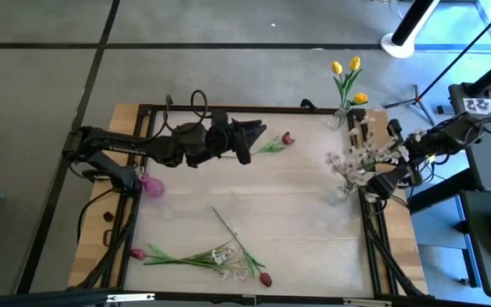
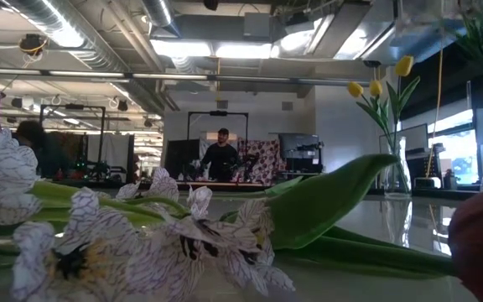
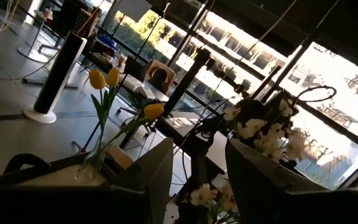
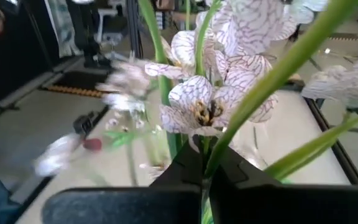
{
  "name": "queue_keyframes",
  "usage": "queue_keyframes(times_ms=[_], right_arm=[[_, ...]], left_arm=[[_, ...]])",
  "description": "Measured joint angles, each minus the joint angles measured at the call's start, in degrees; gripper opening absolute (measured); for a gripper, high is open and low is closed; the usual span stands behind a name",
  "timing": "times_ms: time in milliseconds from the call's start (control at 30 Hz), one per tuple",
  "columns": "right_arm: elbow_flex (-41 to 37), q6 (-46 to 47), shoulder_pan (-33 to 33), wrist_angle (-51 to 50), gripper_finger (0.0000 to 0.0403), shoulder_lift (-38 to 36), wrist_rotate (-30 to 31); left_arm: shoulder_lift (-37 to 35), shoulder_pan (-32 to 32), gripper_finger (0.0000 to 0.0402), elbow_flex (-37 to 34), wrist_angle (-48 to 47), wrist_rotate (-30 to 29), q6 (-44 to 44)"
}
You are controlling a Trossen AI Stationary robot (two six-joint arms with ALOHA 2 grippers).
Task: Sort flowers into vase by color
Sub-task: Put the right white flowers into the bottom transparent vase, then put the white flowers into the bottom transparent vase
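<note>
My left gripper (image 1: 252, 136) hovers open near the table's far edge; a dark red tulip (image 1: 286, 137) with a green leaf lies on the table just right of it. In the left wrist view nothing sits between the left gripper (image 3: 197, 171) fingers. My right gripper (image 1: 380, 179) at the table's right edge is shut on a spray of white blossoms (image 1: 356, 160) over a clear vase (image 1: 341, 191). Yellow tulips (image 1: 348, 77) stand in a vase at the far right corner. More flowers (image 1: 207, 256) lie by the near edge. My right gripper (image 4: 204, 163) pinches a green stem (image 4: 205, 186) of the white spray between its two fingers (image 4: 178, 167), below the blossoms (image 4: 207, 109). It comes from the table's right side. The blossoms spread out beyond the fingertips; the stem's lower end is hidden.
A purple vase (image 1: 152, 186) stands near the left edge by the left arm. Red tulips (image 1: 265, 279) and white sprays (image 2: 141, 243) lie along the near edge, close before the low camera. The table's middle (image 1: 254, 196) is bare wood. A person (image 2: 221, 155) stands far behind.
</note>
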Motion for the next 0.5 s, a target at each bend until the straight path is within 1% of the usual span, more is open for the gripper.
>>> queue_keyframes(times_ms=[100, 200, 367, 500], right_arm=[[-0.9, 0.0, 0.0, -3.2, 0.0022, 0.0, -1.2], [-1.4, 0.2, 0.0, -4.8, 0.0054, 0.2, -2.2], [-1.4, 3.2, 0.0, -9.3, 0.0111, 0.5, -2.1], [-0.8, 5.5, 0.0, -12.8, 0.0146, 2.0, -2.3]], left_arm=[[0.0, -0.5, 0.0144, 0.0, 0.1, -0.1, -0.6], [0.0, -0.8, 0.0144, 0.0, -0.2, -0.1, -0.6], [0.0, -0.8, 0.0144, 0.0, -1.1, -0.2, -0.4], [0.0, -1.2, 0.0144, 0.0, -3.4, -0.3, -1.1]])
